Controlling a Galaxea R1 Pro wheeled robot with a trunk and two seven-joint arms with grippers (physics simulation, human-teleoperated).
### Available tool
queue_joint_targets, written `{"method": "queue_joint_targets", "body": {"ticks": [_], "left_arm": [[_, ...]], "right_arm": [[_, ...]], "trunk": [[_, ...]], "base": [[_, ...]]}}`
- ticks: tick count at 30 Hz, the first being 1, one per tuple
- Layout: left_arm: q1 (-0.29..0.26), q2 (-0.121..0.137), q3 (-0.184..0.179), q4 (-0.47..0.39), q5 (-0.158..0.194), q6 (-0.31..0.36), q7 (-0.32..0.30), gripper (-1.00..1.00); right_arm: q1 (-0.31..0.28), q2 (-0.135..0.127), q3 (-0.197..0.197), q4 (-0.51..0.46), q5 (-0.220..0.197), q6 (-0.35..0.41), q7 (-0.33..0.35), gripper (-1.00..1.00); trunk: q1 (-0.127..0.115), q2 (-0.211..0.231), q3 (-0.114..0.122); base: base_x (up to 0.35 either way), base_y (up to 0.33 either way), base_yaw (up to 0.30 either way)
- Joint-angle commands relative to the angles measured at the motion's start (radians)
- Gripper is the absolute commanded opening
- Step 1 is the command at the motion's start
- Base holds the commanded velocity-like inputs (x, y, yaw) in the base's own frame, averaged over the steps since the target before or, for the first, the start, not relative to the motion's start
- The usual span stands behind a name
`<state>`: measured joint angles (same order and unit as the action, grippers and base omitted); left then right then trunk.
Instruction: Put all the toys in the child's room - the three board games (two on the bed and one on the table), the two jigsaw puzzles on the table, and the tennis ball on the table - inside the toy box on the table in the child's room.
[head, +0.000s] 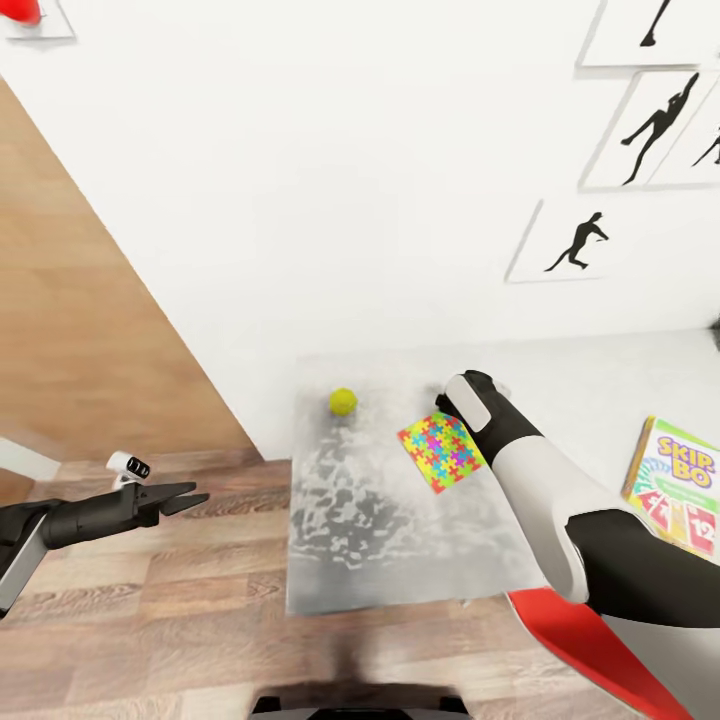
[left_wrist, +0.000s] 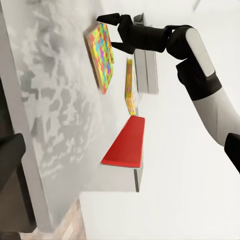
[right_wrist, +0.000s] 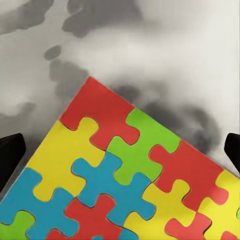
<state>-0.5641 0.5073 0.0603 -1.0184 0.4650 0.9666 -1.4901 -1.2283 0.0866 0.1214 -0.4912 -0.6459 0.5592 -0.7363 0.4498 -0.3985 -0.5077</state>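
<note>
A multicoloured jigsaw puzzle (head: 441, 450) lies flat on the mottled table (head: 370, 530). Its red corner piece (right_wrist: 100, 107) shows close up in the right wrist view. My right gripper (left_wrist: 111, 32) hangs open just over the puzzle's (left_wrist: 102, 57) far corner, one dark fingertip (right_wrist: 10, 160) at each side and nothing between them. In the head view my wrist hides most of that gripper (head: 444, 402). The tennis ball (head: 343, 401) rests near the table's far left corner. A SKIP-BO board game (head: 675, 485) lies further right. My left gripper (head: 185, 498) is open over the floor, left of the table.
A red-and-white chair (head: 590, 640) stands at the table's front right, its red seat (left_wrist: 125, 142) close to the edge. A grey box-like shape (left_wrist: 147, 65) sits beyond the game box's edge (left_wrist: 130, 85). The white wall with silhouette pictures (head: 585, 240) runs behind the table. Wood floor (head: 150, 600) is on the left.
</note>
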Motion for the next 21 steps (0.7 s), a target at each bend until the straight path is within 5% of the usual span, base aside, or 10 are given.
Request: {"method": "queue_joint_targets", "body": {"ticks": [1,21], "left_arm": [[0.0,0.0,-0.001,0.0,0.001,0.011,-0.002,1.0],[0.0,0.0,-0.001,0.0,0.001,0.011,-0.002,1.0]], "right_arm": [[0.0,-0.001,0.006,-0.001,-0.012,0.005,-0.008,1.0],[0.0,0.002,0.006,-0.001,-0.012,0.005,-0.008,1.0]], "trunk": [[0.0,-0.002,-0.002],[0.0,-0.002,-0.002]], "base": [[-0.184,0.02,0.0],[-0.188,0.052,0.0]]}}
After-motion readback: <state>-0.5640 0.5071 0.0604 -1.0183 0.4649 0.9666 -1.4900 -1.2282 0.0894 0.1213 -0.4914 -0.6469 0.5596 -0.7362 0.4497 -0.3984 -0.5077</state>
